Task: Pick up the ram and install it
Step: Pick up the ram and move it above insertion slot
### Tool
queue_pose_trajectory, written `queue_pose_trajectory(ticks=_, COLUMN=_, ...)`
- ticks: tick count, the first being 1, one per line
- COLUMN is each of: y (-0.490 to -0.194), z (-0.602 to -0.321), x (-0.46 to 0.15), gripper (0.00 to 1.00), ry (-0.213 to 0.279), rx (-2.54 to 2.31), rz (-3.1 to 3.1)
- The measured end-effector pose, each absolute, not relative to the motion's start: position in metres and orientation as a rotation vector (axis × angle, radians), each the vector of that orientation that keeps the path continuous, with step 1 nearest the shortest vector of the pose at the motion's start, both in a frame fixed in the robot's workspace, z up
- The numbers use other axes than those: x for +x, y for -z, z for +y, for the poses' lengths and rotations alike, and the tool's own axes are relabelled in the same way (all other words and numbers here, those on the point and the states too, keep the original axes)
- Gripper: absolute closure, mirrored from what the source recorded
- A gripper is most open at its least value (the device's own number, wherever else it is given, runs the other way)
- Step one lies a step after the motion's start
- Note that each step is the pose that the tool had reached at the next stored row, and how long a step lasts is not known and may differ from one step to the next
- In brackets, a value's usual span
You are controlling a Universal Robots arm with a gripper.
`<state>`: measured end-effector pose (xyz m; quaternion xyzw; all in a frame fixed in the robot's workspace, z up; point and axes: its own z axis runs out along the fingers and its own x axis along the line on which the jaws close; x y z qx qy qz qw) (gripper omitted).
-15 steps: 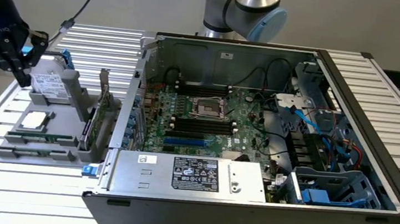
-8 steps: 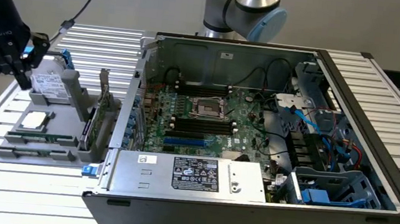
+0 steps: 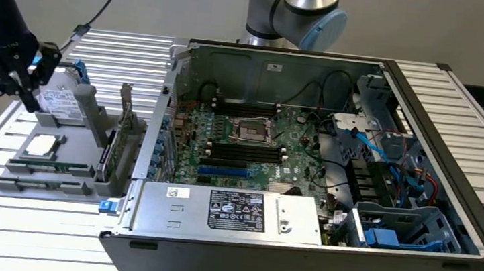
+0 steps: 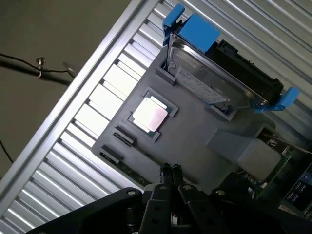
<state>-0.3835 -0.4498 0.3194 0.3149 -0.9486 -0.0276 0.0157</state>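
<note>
**Reaching over the parts tray, ram not yet gripped**

The open computer case [image 3: 300, 270] fills the exterior view's right. Its black memory slots [image 3: 245, 151] lie on the board inside. On the exterior view's left, the grey tray [image 3: 47, 190] carries a hard drive [image 4: 214, 85] and the ram [image 3: 41, 164]. The ram lies on edge in a groove on the tray's camera-facing side. The gripper [image 4: 171, 171] hovers above the tray, apart from the stick, its jaws together and empty. I judge this the reaching step. A grasp calls for parted jaws lined up along the stick's thin edge.
</note>
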Motion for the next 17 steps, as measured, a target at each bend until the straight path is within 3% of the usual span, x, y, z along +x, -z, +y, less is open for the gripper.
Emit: queue_pose_trajectory(ticks=17, y=-0.301, z=-0.450, x=-0.383, gripper=0.90, ry=0.083, rx=1.418, rz=-2.759)
